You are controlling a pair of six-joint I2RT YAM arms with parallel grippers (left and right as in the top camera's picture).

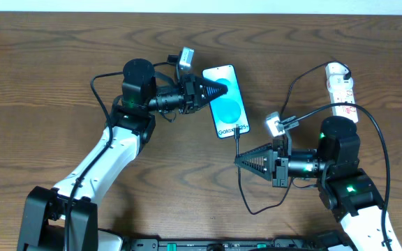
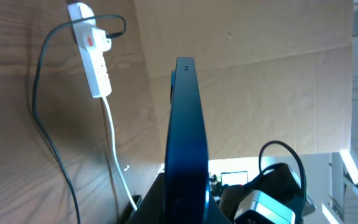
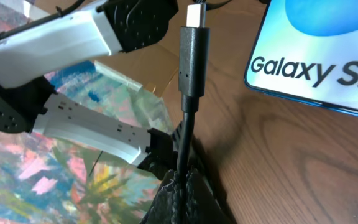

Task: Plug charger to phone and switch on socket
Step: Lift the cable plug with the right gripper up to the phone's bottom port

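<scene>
The phone (image 1: 227, 103), its blue-teal screen facing up with "Galaxy S25" at the near end, is held up at an angle over the middle of the table. My left gripper (image 1: 220, 90) is shut on its far left edge. The left wrist view shows the phone (image 2: 185, 124) edge-on between the jaws. My right gripper (image 1: 240, 160) is shut on the charger (image 3: 192, 59) cable just below the plug. The plug tip (image 1: 236, 130) points at the phone's near end, close to it. The white socket (image 1: 341, 86) lies at the far right.
The charger's black cable (image 1: 246, 199) loops on the wood in front of the right arm and runs up to the socket. A white cord (image 2: 113, 149) trails from the socket (image 2: 94, 55). The left arm (image 3: 73, 37) shows behind the plug.
</scene>
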